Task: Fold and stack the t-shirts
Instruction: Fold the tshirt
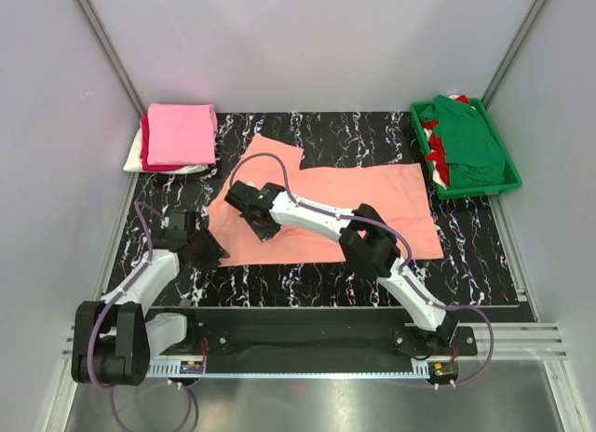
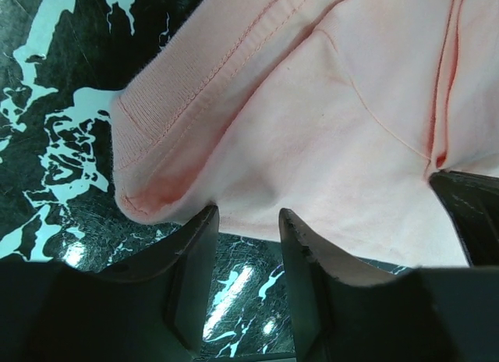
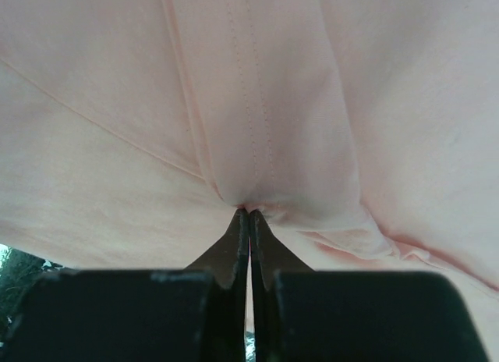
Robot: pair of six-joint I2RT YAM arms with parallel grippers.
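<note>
The right arm's fingers (image 3: pixel 234 253) were pressed tight together on a small ridge of the salmon-peach t-shirt (image 1: pixel 372 204), the cloth bunched and puckered at their tips. The left arm's fingers (image 2: pixel 191 260) stood a narrow gap apart and held nothing. A rolled, stitched edge of the same shirt lay just at their tips, and the dark marbled surface (image 1: pixel 279 283) showed between them.

From above, the shirt lay spread across the middle of the surface, mostly flat. Both arms worked at its left end: the right reached across onto the cloth and the left sat at the near-left corner. At the rear left sat a folded stack with a bright pink t-shirt (image 1: pixel 182 132) on top. The green tray (image 1: pixel 510 176) at the rear right held a dark green t-shirt (image 1: pixel 475 143) over red cloth.

This looked like the start of folding, with 1 grasp made and the other pending. The next move probably called for the left fingers to close on that edge, so both could lift evenly and carry the end over without dragging the rest.
</note>
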